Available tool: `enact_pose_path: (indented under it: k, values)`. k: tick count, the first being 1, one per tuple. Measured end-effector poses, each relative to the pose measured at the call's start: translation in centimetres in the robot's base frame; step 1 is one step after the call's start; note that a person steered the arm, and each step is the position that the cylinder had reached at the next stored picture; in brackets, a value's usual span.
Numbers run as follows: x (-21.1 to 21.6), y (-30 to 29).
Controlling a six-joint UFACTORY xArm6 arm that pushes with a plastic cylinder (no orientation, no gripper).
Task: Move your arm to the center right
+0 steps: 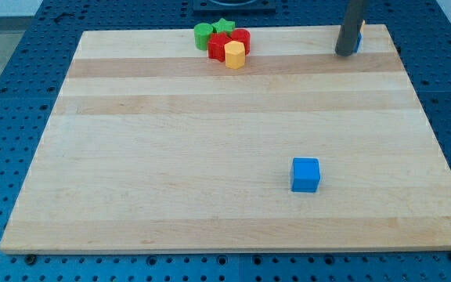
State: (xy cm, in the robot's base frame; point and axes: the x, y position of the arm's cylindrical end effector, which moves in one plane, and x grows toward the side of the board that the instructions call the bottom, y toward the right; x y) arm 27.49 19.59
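My tip (343, 53) rests on the wooden board (210, 141) at the view's top right. It stands just left of a blue block (358, 43) with a bit of yellow behind it, both mostly hidden by the rod. A blue cube (305, 174) lies alone at the lower middle right, far below my tip. A cluster at the top middle holds a green cylinder (203, 34), a green star (224, 27), a red block (218, 45), a red cylinder (241, 37) and a yellow hexagon block (234, 54).
The board lies on a blue perforated table (22, 47). A dark base (233, 4) shows at the view's top edge above the cluster.
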Motion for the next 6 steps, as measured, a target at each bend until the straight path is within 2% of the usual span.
enact_pose_path:
  k: [1, 3, 5, 6]
  values:
    - [2.4, -0.1]
    - [7.0, 4.7]
    - [15.5, 8.8]
    - [19.2, 7.5]
